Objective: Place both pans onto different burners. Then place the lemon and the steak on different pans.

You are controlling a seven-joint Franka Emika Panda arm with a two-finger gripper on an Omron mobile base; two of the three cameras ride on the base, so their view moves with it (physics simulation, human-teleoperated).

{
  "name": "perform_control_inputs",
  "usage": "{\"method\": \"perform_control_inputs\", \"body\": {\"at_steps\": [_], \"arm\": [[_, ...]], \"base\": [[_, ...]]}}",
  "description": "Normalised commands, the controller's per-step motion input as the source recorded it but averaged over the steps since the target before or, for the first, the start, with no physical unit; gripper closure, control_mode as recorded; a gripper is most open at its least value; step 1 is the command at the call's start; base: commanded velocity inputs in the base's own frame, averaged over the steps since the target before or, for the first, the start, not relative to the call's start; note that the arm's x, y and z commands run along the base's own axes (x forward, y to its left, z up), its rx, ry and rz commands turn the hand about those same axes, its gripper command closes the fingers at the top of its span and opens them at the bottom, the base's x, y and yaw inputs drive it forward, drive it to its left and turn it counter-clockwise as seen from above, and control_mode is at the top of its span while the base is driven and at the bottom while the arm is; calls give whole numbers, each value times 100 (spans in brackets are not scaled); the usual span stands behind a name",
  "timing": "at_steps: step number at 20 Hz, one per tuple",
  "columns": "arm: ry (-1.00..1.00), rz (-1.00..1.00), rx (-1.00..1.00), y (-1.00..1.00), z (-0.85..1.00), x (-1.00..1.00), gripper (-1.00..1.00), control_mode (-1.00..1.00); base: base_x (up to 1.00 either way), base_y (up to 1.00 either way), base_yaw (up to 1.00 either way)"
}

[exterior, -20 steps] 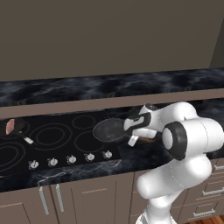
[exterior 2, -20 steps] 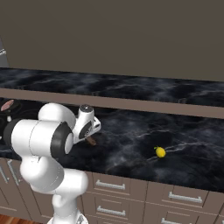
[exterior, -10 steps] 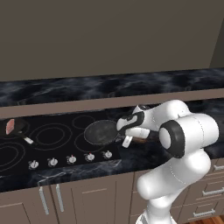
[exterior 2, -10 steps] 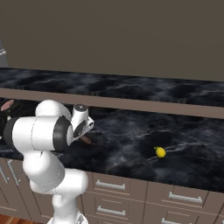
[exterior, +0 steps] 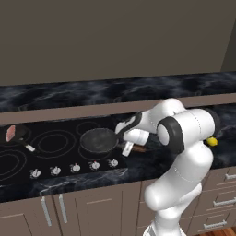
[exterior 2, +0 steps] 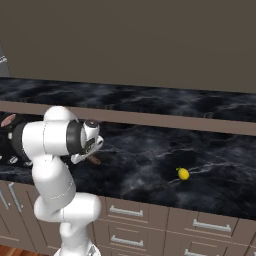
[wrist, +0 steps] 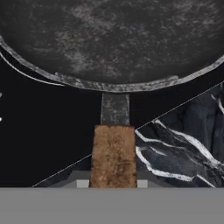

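Brown handle [wrist: 113, 155] clamped in the claw [exterior: 130, 146], jaws narrow on it, grey pan [exterior: 98, 140] over a cooktop [exterior: 27, 161] ring near the right edge. Likely stiff metal, heavy at the bowl, so prone to droop or twist about a grip this far out; better held close to the rim. Small pan [exterior: 19, 139] at far left, steak [exterior: 10, 133] already in it. Lemon [exterior 2: 183, 173] well apart on the surface [exterior 2: 150, 170]: light, round, apt to roll; best pinched across the middle.

The wide pan [wrist: 113, 39] looked like mottled matt grey metal, its handle [wrist: 113, 159] rough brown wood; the cooktop [wrist: 48, 127] was glossy black glass, the counter [wrist: 183, 144] polished marble.
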Motion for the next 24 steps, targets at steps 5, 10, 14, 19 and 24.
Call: {"method": "perform_control_inputs", "body": {"at_steps": [5,10,14,19,24], "arm": [[7,6,0,32,-43,1,100,-100],[3,8,0,25,-23,0,100,-100],[0,11,0,29,-16,-3,100,-100],[0,14,0,34,-19,-27,100,-100],[0,13,0,33,-24,-42,100,-100]], "base": [[0,0,0],[0,0,0],[0,0,0],[0,0,0],[0,0,0]]}}
